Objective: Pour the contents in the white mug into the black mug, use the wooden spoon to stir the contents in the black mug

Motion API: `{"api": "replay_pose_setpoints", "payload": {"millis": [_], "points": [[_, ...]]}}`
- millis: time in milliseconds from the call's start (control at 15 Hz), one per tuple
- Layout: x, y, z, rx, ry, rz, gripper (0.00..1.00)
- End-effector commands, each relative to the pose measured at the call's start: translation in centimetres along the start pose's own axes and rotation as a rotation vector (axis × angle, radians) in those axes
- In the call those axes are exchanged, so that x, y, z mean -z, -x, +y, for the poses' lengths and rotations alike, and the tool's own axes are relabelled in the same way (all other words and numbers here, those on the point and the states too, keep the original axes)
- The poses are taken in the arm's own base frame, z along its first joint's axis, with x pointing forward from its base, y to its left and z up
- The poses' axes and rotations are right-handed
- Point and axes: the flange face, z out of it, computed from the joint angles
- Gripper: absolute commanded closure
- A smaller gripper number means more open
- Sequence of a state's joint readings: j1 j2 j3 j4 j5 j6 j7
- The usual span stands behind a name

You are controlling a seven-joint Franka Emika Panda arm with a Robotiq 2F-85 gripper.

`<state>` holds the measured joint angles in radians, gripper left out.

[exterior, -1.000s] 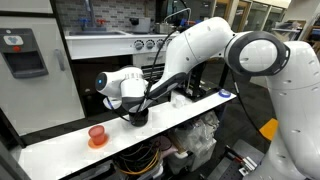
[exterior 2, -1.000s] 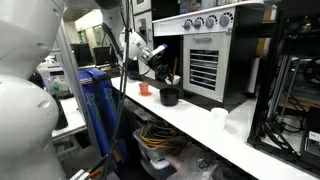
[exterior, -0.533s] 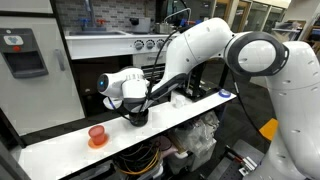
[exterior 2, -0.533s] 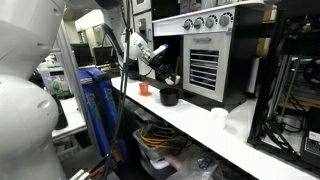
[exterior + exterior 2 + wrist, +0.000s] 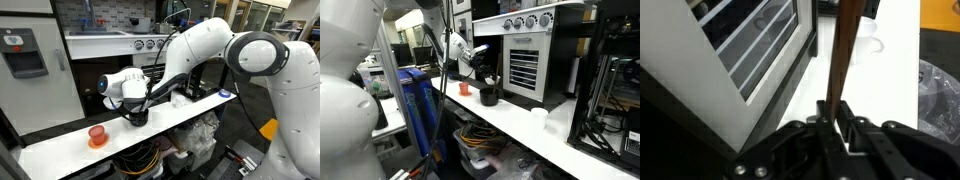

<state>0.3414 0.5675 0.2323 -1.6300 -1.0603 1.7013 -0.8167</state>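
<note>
One white robot arm (image 5: 205, 45) leans over the long white surface (image 5: 60, 150), fingers (image 5: 824, 120) pinching the wooden spoon (image 5: 843, 45) at the black mug (image 5: 137, 117), left of the white mug (image 5: 538, 117); the gripper and spoon have shifted slightly, suggesting stirring is under way or paused.

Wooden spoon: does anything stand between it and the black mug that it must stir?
Nothing visible does. The gripper, shut on the wooden spoon, hangs right over the black mug; the orange cup and the white mug stand off to the sides.
</note>
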Motion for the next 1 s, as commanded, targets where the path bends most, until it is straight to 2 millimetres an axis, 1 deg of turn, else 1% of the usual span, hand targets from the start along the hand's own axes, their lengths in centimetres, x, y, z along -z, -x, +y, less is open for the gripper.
{"api": "replay_pose_setpoints", "payload": {"millis": [0, 267, 600, 733, 933], "points": [[0.5, 0.1, -0.5, 0.084, -0.038, 0.007, 0.96], [1.5, -0.7, -0.4, 0.084, -0.027, 0.057, 0.96], [3.2, -1.8, -0.3, 0.017, 0.012, 0.138, 0.96], [3.4, -2.2, -0.1, -0.029, 0.050, 0.146, 0.96], [3.1, -2.2, 0.2, -0.068, 0.098, 0.133, 0.96]]}}
